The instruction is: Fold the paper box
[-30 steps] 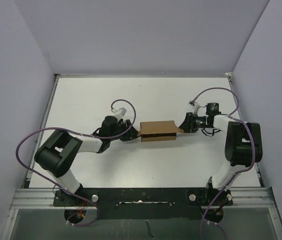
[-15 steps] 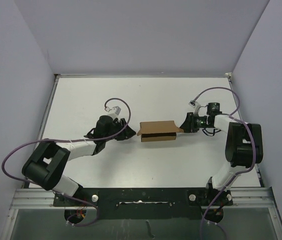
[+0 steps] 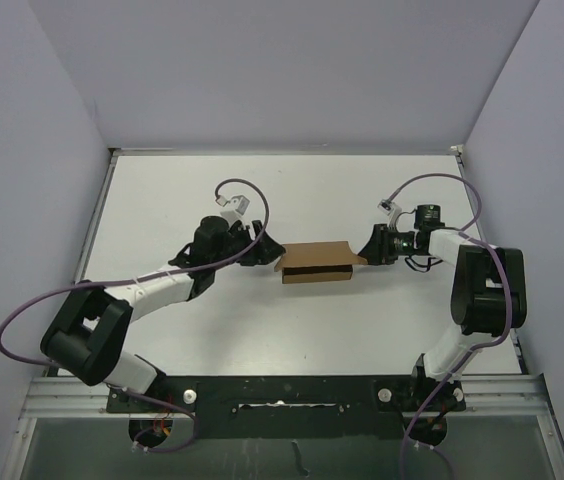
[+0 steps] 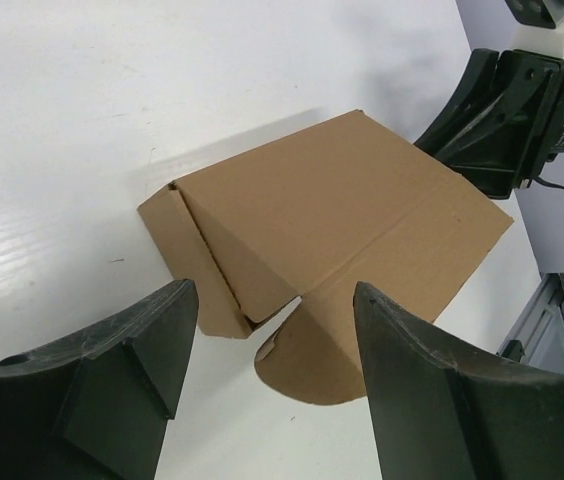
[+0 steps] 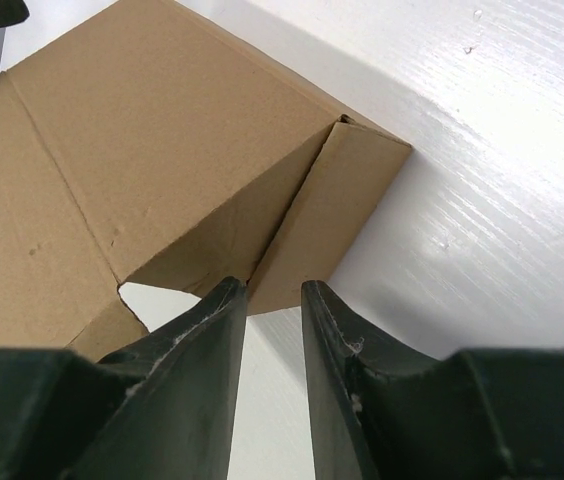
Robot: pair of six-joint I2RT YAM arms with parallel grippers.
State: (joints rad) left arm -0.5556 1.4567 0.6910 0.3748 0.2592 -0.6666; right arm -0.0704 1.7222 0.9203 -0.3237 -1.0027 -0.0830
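The paper box [image 3: 315, 262] is a plain brown carton lying half-folded at the middle of the white table, with end flaps sticking out on both sides. My left gripper [image 3: 265, 252] stands just off its left end. In the left wrist view the box [image 4: 342, 210] lies ahead of the open left gripper [image 4: 274, 295], and a rounded flap [image 4: 312, 350] points toward the gap without touching either finger. My right gripper [image 3: 365, 252] is at the box's right end. In the right wrist view the right gripper [image 5: 270, 290] is narrowly open, its tips at the edge of a side flap [image 5: 337, 210] of the box [image 5: 142, 130]; only table shows between the fingers.
Lavender walls enclose the table [image 3: 292, 190] at the back and on both sides. A metal rail [image 3: 282, 392] with both arm bases runs along the near edge. Purple cables [image 3: 237, 190] loop above each arm.
My left arm drew back to the left, then came forward again to the box's left end with its jaws wider. The right gripper's jaws have parted slightly. The box has barely shifted.
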